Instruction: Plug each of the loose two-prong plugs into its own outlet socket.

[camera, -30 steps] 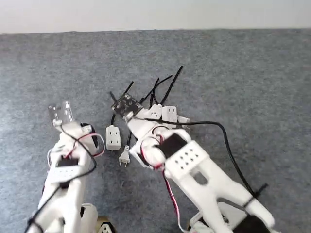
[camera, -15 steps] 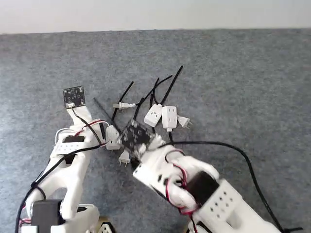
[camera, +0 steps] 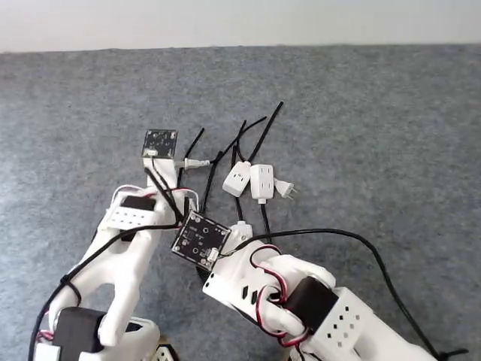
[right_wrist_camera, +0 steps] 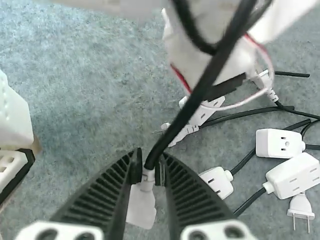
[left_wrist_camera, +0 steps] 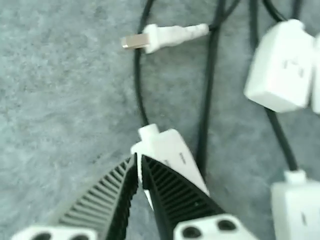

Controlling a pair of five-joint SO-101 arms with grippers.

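Left pincer (left_wrist_camera: 139, 167) advanced, right pincer (right_wrist_camera: 147, 172) clamps plug (right_wrist_camera: 141, 206)

Bright, even, diffuse light covers the grey tabletop (camera: 391, 113). Shadows are soft and faint, hugging the black cords (camera: 263, 131). In the left wrist view the white outlet blocks (left_wrist_camera: 280, 70) look nearly washed out.
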